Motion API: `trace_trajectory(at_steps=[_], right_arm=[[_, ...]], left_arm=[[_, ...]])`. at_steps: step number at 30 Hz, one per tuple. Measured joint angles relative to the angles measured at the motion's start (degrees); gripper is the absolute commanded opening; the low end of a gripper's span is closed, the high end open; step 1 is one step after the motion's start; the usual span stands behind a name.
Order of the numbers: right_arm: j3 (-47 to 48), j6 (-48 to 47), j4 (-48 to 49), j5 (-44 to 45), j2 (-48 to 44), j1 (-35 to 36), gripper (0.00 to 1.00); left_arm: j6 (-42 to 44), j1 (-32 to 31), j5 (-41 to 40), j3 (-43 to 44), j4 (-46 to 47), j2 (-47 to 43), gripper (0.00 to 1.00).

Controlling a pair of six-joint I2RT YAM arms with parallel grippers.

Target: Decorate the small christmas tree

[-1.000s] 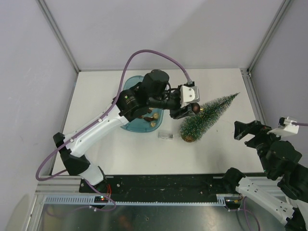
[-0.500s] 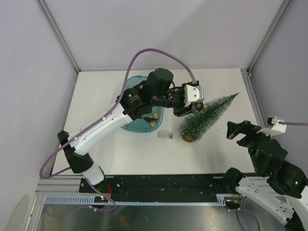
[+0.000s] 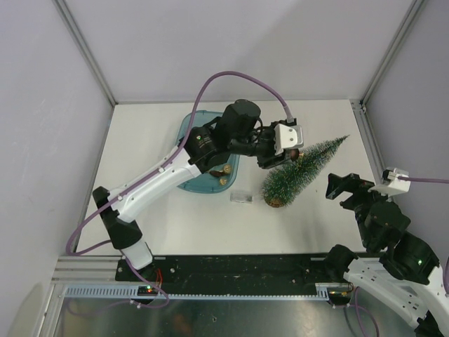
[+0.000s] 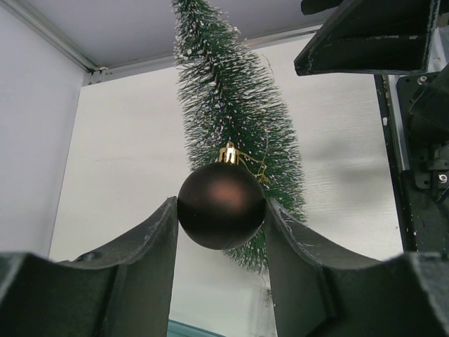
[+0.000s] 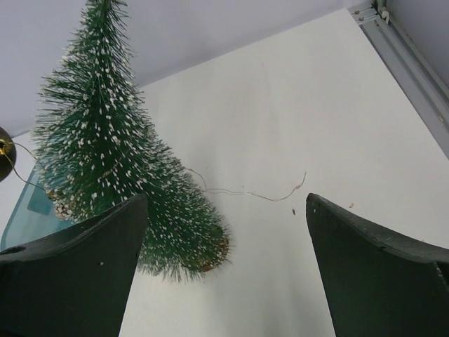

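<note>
**A:** The white table (image 3: pixel 140 154) has pale walls on three sides. Where do you see the tree?

**B:** I see the small christmas tree (image 3: pixel 300 172) standing upright in the right half of the table, about midway between the near and far edges.

**A:** Which way is it pointing?

**B:** Its long axis runs upward. The round base is on the table, and the tip points up.

**A:** And your left gripper?

**B:** My left gripper (image 4: pixel 221 209) is clamped on a dark brown ball (image 4: pixel 222 200) with a gold cap, one finger on each side. From above it hangs over the middle of the tree. I cannot tell if the ball touches the bristles.

**A:** The right one?

**B:** My right gripper (image 3: pixel 342 188) has its fingers wide apart and holds nothing. It is near the right edge, just beside the tree but not touching it.

**A:** Anything else?

**B:** A teal tray (image 3: pixel 188 184) lies toward the left edge from the tree, partly under my left arm.
</note>
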Motion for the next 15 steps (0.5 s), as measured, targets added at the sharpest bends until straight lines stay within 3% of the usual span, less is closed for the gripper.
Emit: trace_trajectory(at_steps=[15], right_arm=[[-1.42,-1.07,3.82,-0.33,0.26,0.00,0.99]], left_arm=[[0.48,0.00,-6.10,0.15,0.00,0.76,0.00]])
